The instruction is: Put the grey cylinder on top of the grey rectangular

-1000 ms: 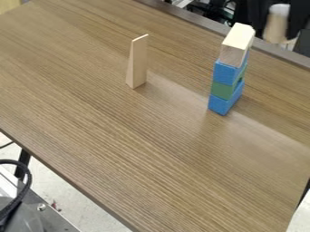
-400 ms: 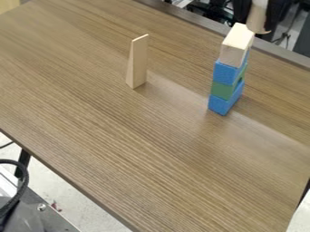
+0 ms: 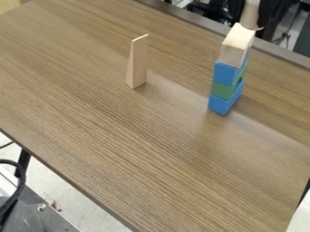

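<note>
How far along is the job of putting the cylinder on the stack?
Looks done: the pale cylinder is picked up, between the black gripper's fingers. In hand: placing it, its lower end at the top of the pale block that caps the stack; contact is unclear. Left, probably: seat it, let go, back away.

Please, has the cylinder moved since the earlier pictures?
Yes. Judged against the block tower, the cylinder has gone left and a little up in the view: first right of the tower's top, now just above it.
</note>
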Robot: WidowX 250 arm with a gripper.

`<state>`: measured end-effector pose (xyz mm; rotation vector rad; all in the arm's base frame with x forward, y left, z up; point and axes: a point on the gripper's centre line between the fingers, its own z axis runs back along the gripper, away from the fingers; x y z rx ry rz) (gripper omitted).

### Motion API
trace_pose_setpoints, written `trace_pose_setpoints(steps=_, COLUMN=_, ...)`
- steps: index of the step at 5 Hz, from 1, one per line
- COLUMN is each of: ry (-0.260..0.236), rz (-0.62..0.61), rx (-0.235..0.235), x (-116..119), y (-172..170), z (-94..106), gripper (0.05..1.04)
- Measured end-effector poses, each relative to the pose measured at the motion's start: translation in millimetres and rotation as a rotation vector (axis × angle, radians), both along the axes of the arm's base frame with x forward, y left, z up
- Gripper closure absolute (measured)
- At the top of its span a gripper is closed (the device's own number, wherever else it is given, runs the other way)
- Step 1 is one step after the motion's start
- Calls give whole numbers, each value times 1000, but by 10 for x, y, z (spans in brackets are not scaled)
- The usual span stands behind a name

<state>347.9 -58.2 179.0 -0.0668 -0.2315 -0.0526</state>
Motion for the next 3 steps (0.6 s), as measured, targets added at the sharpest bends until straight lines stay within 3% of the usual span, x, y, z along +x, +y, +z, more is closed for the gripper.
trace_pose_setpoints(steps=1, ry=22, rz=5, rx=7, x=57, y=38, z=-136, gripper=558)
trace_pose_setpoints(steps=3, ry=-5, rz=-3, rx=19, x=118, y=63, z=-158, gripper=558)
